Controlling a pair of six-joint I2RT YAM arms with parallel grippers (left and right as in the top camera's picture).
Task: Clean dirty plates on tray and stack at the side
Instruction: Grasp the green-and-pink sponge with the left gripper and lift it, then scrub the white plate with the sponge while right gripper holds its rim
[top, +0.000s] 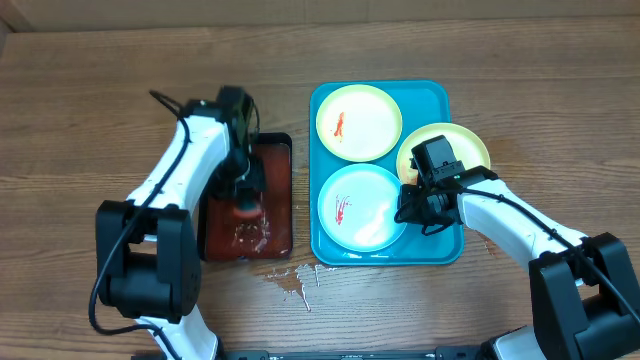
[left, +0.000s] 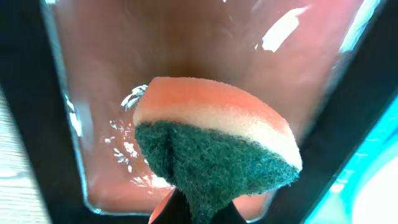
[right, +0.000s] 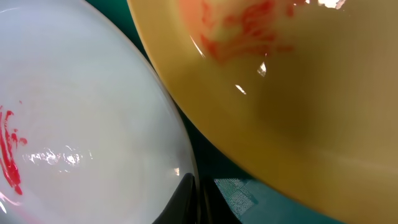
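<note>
No text, label, brand, number or sign could be read anywhere. The plates (top: 358, 122), the turquoise tray (top: 432, 92), the dark red tray (top: 280, 205), the sponge (left: 214, 149) and the wooden tabletop (top: 100, 100) all had plain surfaces. The red marks on the plates were smears, not writing.

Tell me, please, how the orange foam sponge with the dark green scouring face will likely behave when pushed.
The orange foam sponge probably squashes easily: it bows in the left gripper. Held over the dark red tray of water, it may be wet, heavier and drippy. Its rough face likely drags.
</note>
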